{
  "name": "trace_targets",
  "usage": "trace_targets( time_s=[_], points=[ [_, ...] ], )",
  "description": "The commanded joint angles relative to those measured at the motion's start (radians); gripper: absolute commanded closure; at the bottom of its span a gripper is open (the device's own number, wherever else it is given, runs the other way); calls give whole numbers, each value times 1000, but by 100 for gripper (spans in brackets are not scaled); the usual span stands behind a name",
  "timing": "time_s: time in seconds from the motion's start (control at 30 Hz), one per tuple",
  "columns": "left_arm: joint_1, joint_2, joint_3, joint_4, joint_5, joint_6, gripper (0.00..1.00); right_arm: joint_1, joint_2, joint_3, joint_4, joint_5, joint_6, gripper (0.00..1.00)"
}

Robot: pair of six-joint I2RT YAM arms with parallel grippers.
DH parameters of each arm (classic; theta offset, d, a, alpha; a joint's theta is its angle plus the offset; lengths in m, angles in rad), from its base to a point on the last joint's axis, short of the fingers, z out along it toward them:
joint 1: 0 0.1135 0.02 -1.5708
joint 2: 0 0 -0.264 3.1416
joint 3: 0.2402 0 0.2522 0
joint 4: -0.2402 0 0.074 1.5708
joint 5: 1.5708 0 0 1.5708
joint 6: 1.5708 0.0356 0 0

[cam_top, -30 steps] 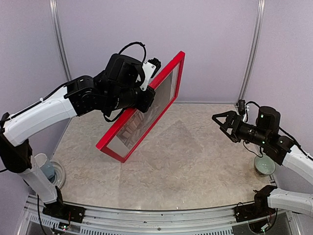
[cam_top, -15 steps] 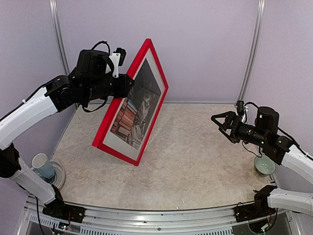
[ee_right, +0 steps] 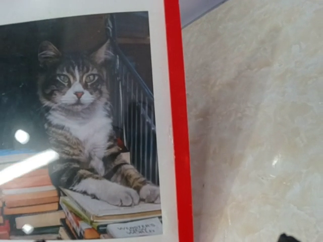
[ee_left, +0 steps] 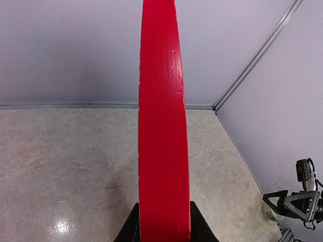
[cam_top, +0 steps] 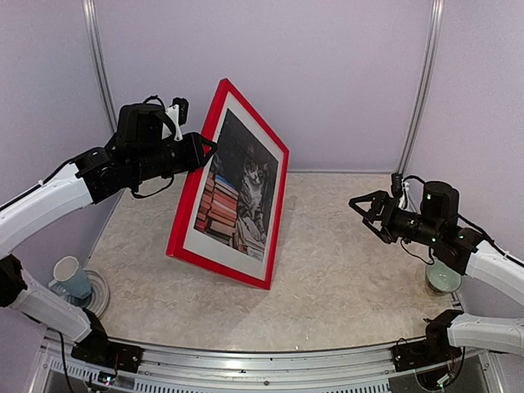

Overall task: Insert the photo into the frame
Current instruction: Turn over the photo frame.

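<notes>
at the near left edge of the table (cam_top: 327,278) stands a pale cup (cam_top: 70,277), and at the near right edge a small pale bowl (cam_top: 442,280). just beyond the bowl the right gripper (cam_top: 360,214) hangs above the table with its fingers spread as wide as they go and nothing between them; it points at the frame (cam_top: 217,265) and is well apart from it. the frame is at the middle of the table, red front turned to the right arm and the top camera. it is tipped back; whether its lower bar touches the tabletop, i cannot tell. the photo (cam_top: 241,192) sits inside the frame with its picture side out, a tabby cat on stacked books, and a white mat (ee_right: 161,101) runs round it inside the red bars. farther back, the left gripper (cam_top: 205,149) is clamped on the frame's left bar high up, fingers nearly closed, one on each face of the thin red edge, as its wrist view shows. behind it all is the plain wall (cam_top: 352,74).
</notes>
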Motion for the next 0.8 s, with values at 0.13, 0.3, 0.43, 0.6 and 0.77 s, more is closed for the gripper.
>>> trace_targets(
  time_s=[0.13,0.3,0.43,0.6,0.77],
  points=[
    [31,-47,-106,177,87,-100,100,-5,34,-20,44,-8,1,1],
    [38,-55,-172,217,117,-136,100,-6,72,-34,63,0,-6,1],
    [41,-70,-241,257,128,-167,100,-6,119,-51,85,4,-15,1],
    [46,-101,-340,316,122,-206,100,-6,173,-62,112,3,-27,1],
    [49,-109,-394,351,132,-229,100,-11,236,-74,170,-16,-37,1]
  ],
)
